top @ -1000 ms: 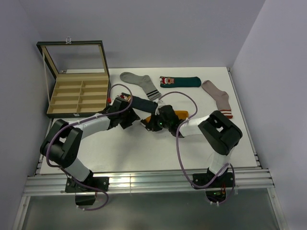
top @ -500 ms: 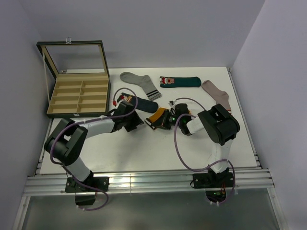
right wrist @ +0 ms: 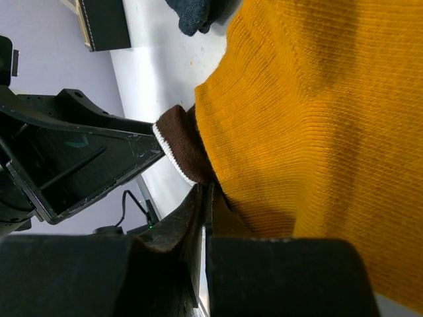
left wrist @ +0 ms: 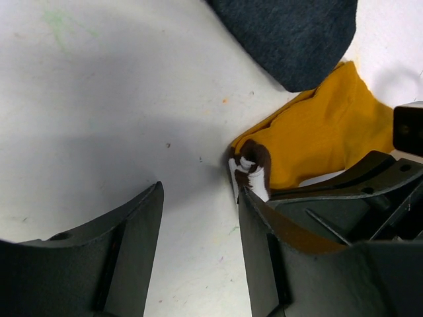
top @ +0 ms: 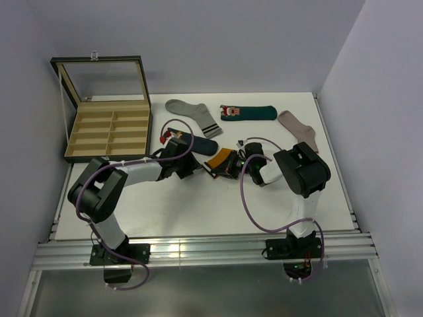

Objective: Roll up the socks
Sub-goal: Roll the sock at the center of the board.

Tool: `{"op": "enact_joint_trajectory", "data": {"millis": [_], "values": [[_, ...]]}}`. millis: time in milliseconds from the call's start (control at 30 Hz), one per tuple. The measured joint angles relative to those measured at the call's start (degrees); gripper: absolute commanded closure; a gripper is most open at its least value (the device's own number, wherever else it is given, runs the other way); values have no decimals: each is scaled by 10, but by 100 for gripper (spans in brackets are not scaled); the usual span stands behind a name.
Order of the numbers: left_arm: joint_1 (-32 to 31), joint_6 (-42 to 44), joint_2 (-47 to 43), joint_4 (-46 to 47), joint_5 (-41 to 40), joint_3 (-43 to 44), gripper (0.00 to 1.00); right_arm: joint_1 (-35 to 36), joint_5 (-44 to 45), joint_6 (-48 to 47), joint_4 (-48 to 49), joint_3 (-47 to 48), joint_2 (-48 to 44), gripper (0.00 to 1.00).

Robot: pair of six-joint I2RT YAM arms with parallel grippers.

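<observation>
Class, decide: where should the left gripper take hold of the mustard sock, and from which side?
Probably the brown-and-white cuff of the mustard sock, approached from its free tip, where the left gripper hovers: the cuff juts out, while the right gripper pinches the body behind it.

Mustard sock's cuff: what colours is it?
Mustard sock's cuff: dark brown with a white stripe; right wrist view shows it best.

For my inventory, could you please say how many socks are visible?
5: grey sock, teal sock, pink sock along the back; navy sock centre; mustard sock in the right gripper. Arms could hide more.
</observation>
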Motion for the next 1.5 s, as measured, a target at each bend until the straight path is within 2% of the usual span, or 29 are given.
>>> {"op": "enact_joint_trajectory", "data": {"millis": [467,1000,1300,1400,1500], "values": [[-3,0,42,46,7,29,46,-3,-7,3,-6,5,5,96],[-3,0,59,48,8,47,47,-4,-12,2,-16,12,7,96],[-6,2,72,20,6,67,61,-4,-12,2,-16,12,7,96],[-11,4,76,8,6,75,70,-4,-11,1,-17,12,6,94],[-15,5,80,-3,0,82,83,-4,-10,-1,-20,12,4,91]]}}
